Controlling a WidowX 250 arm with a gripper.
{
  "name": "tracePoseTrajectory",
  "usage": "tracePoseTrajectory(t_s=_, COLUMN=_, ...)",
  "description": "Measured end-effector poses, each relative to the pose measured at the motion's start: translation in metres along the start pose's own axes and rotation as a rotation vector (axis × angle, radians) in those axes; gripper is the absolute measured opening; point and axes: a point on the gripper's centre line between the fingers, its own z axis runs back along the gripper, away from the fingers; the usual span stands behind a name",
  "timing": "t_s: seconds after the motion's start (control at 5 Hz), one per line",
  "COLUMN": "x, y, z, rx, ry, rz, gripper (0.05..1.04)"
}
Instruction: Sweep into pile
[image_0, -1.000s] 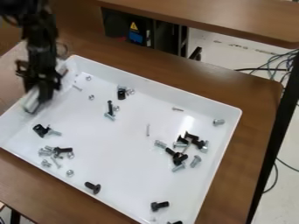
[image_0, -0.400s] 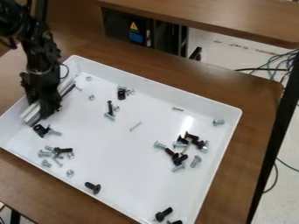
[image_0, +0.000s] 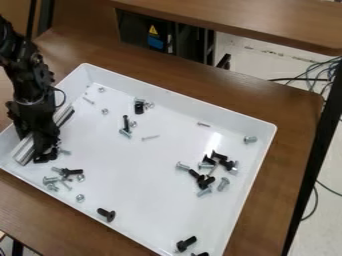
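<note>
Lab (or workshop), tables (image_0: 294, 110), screws (image_0: 107, 215), cables (image_0: 294, 79)

One camera is looking down at a slant from above the white tray (image_0: 180, 99), facing across the worktop (image_0: 294, 115) toward another brown tabletop (image_0: 267, 20) and the floor (image_0: 260, 56). It is sitting fairly near, cutting off the tray's lowest corner.

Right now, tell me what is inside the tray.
Loose bolts, screws and nuts lie in the tray, with a silver bar in the gripper. Anything beneath the bar or behind the gripper is covered.
</note>
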Motion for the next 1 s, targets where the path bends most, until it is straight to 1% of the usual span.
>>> tracePoseTrajectory(t_s=0.2, x=0.010, y=-0.021, z=-0.001, rx=-0.044, ry=-0.029, rz=0.011, gripper=0.364)
tracePoseTrajectory(t_s=0.4, x=0.022, y=-0.053, z=0.002, rx=-0.066, ry=-0.035, rz=-0.021, gripper=0.364)
tracePoseTrajectory(t_s=0.6, x=0.036, y=-0.098, z=0.007, rx=-0.140, ry=-0.069, rz=-0.020, gripper=0.364)
tracePoseTrajectory(t_s=0.8, x=0.043, y=-0.145, z=0.012, rx=-0.194, ry=-0.098, rz=-0.050, gripper=0.364)
tracePoseTrajectory(t_s=1.0, x=0.041, y=-0.199, z=0.018, rx=-0.221, ry=-0.105, rz=-0.147, gripper=0.364)
